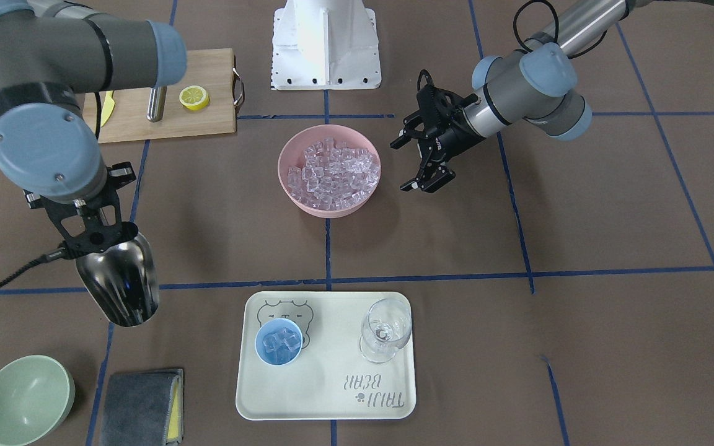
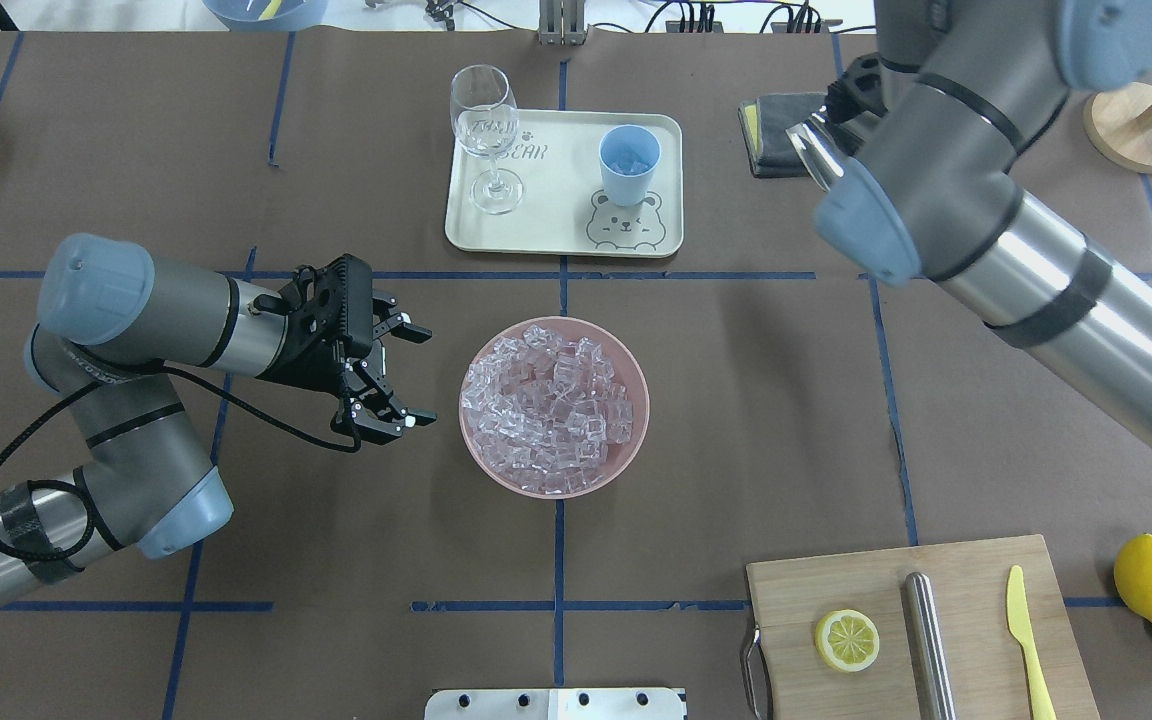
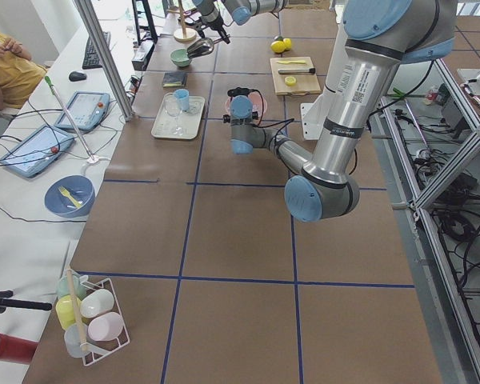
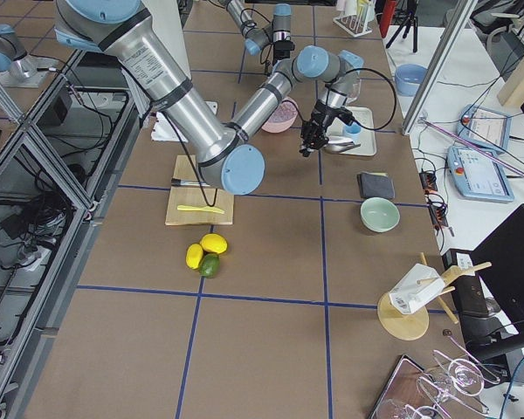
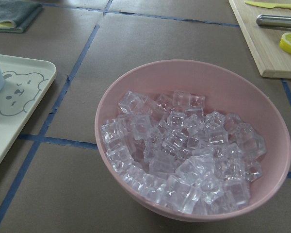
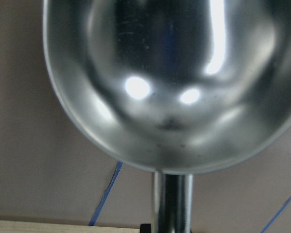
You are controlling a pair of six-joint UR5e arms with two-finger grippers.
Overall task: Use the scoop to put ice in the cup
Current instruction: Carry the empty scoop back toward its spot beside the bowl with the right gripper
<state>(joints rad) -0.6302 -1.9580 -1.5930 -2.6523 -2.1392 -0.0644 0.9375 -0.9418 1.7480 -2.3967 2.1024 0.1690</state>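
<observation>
My right gripper (image 1: 98,238) is shut on the handle of the steel scoop (image 1: 118,285) and holds it above the table, off to the side of the tray. In the right wrist view the scoop (image 6: 169,82) is empty. The light-blue cup (image 1: 278,341) stands on the tray with a few ice cubes in it; it also shows in the overhead view (image 2: 628,163). More ice (image 1: 332,170) fills the pink bowl (image 2: 496,460) at mid-table. My left gripper (image 2: 424,378) is open and empty beside the bowl.
A clear wine glass (image 1: 385,328) stands on the cream tray (image 1: 326,396) beside the cup. A pale-green bowl (image 1: 25,399) and a grey cloth (image 1: 141,406) lie beyond the scoop. A cutting board (image 2: 966,570) holds a lemon half, steel cylinder and yellow knife.
</observation>
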